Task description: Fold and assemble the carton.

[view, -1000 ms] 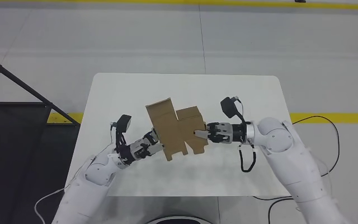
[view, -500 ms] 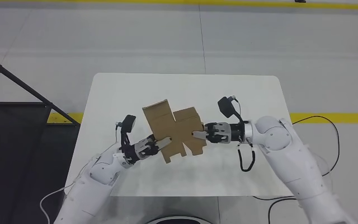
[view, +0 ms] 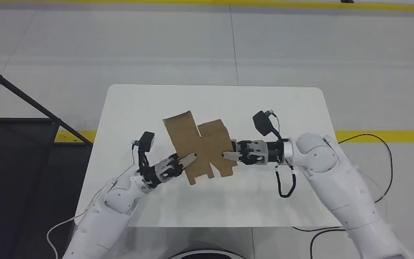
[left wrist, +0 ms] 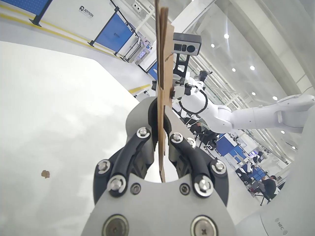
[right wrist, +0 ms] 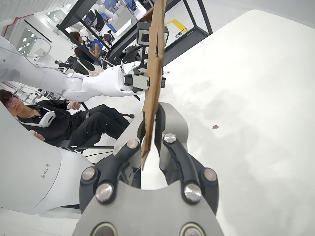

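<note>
Flat brown cardboard carton point(view: 199, 147), notched flaps showing, is held over the smooth white tabletop point(view: 284, 110). Left claw point(view: 188, 158) clamps one edge, right claw point(view: 227, 155) is opening around the opposite edge.

The top view looks almost straight down from above the arms, far enough off to take in the whole white worktop point(view: 284, 110) and the grey floor point(view: 194, 52) beyond it. The left wrist view sits close behind the left claw point(left wrist: 159, 106), facing forward past it, low over the worktop and tilted up toward the hall ceiling point(left wrist: 246, 13). The right wrist view sits just as close behind the right claw point(right wrist: 154, 116), facing the opposite way across the worktop. Each wrist view catches the other arm's claw farther off. Both show the carton point(left wrist: 162, 74) edge-on at centre and a small brown scrap point(left wrist: 45, 173) on the worktop. All three views share the carton and both claws.
</note>
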